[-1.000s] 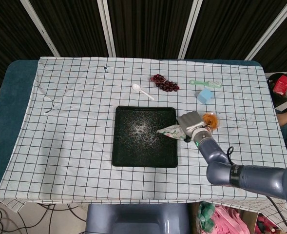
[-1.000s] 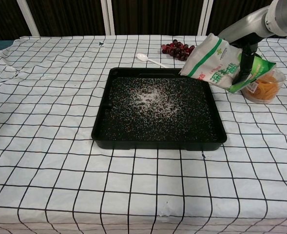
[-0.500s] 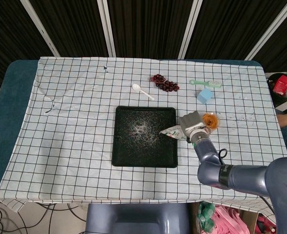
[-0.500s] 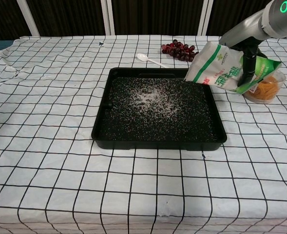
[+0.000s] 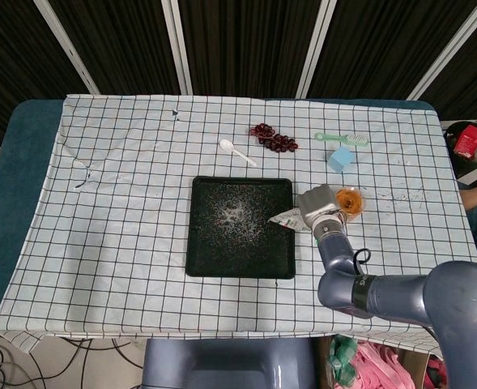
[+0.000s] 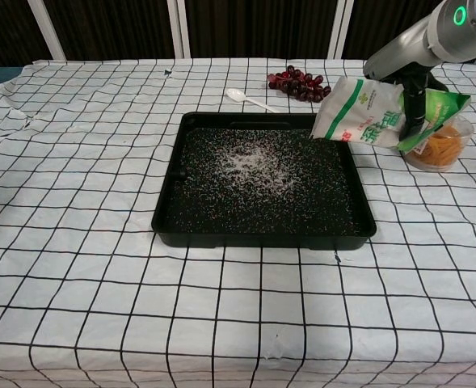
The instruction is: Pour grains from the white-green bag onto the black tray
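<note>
The black tray (image 5: 202, 251) (image 6: 166, 218) lies mid-table with white grains (image 6: 250, 166) scattered over its floor, densest toward the back. My right hand (image 5: 319, 204) (image 6: 415, 89) grips the white-green bag (image 6: 359, 113) (image 5: 285, 217) over the tray's right rear corner, held near level with its mouth pointing left. In the chest view a dark finger shows across the front of the bag. My left hand's fingers show at the left edge of the head view.
A clear cup of orange pieces (image 6: 441, 144) (image 5: 350, 199) stands just right of the bag. Behind the tray lie a white spoon (image 5: 236, 151), dark red grapes (image 5: 274, 138), a green brush (image 5: 342, 138) and a blue cube (image 5: 340, 159).
The bag has turned a little and shifted slightly right, its mouth moving away from the tray's middle. The right arm has drawn in closer.
</note>
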Robot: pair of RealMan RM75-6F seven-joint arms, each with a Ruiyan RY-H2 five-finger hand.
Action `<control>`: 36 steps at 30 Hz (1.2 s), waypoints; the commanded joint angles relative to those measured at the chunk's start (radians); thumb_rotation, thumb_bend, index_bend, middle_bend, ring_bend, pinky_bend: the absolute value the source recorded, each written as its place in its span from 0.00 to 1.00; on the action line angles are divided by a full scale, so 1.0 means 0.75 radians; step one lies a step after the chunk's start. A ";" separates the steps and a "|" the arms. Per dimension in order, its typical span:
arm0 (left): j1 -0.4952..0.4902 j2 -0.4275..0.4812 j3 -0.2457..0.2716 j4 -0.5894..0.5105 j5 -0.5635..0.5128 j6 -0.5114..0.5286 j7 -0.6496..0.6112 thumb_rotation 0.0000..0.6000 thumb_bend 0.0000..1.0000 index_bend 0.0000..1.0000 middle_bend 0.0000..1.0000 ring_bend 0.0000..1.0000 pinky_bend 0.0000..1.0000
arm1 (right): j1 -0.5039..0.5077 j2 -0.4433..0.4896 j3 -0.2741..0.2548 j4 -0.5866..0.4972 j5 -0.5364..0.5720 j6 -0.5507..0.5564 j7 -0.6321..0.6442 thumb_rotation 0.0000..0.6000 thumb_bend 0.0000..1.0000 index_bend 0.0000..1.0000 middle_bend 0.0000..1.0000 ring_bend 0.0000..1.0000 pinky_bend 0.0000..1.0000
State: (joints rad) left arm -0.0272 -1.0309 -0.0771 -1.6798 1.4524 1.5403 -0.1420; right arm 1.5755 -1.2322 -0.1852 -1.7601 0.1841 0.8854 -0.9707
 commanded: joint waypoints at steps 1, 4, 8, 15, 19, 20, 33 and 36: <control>0.000 0.000 0.000 0.000 0.000 0.000 -0.001 1.00 0.61 0.23 0.05 0.00 0.00 | 0.010 -0.017 0.003 -0.004 0.024 0.033 -0.041 1.00 0.47 0.50 0.46 0.57 0.64; 0.000 0.001 0.001 0.001 -0.001 -0.002 -0.001 1.00 0.61 0.23 0.05 0.00 0.00 | 0.014 -0.028 0.005 -0.011 0.026 0.057 -0.072 1.00 0.47 0.50 0.46 0.57 0.64; 0.000 0.001 0.000 0.001 0.000 -0.001 -0.001 1.00 0.61 0.23 0.05 0.00 0.00 | 0.011 -0.045 0.017 -0.013 0.039 0.093 -0.108 1.00 0.47 0.50 0.46 0.57 0.64; 0.001 0.001 0.000 0.003 -0.001 -0.001 -0.003 1.00 0.61 0.23 0.05 0.00 0.00 | -0.024 -0.029 0.078 -0.016 0.040 0.064 -0.091 1.00 0.47 0.50 0.46 0.57 0.64; 0.002 0.002 -0.002 0.004 -0.002 0.001 -0.007 1.00 0.61 0.23 0.05 0.00 0.00 | -0.102 0.025 0.156 -0.024 -0.041 -0.025 0.048 1.00 0.47 0.51 0.46 0.57 0.64; 0.002 0.002 -0.002 0.004 -0.002 0.001 -0.008 1.00 0.61 0.23 0.05 0.00 0.00 | -0.132 0.048 0.189 -0.031 -0.061 -0.068 0.110 1.00 0.47 0.51 0.46 0.57 0.64; 0.003 -0.001 -0.002 0.005 0.000 0.006 0.001 1.00 0.61 0.23 0.05 0.00 0.00 | -0.499 0.104 0.377 0.021 -0.658 -0.240 0.635 1.00 0.47 0.51 0.45 0.57 0.64; 0.003 -0.001 -0.003 0.005 -0.001 0.006 0.002 1.00 0.61 0.23 0.05 0.00 0.00 | -0.573 0.080 0.403 0.048 -0.809 -0.220 0.725 1.00 0.47 0.52 0.45 0.56 0.63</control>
State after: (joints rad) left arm -0.0248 -1.0318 -0.0790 -1.6760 1.4516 1.5450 -0.1408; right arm 1.2244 -1.1601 0.0757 -1.7497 -0.3076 0.7246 -0.5201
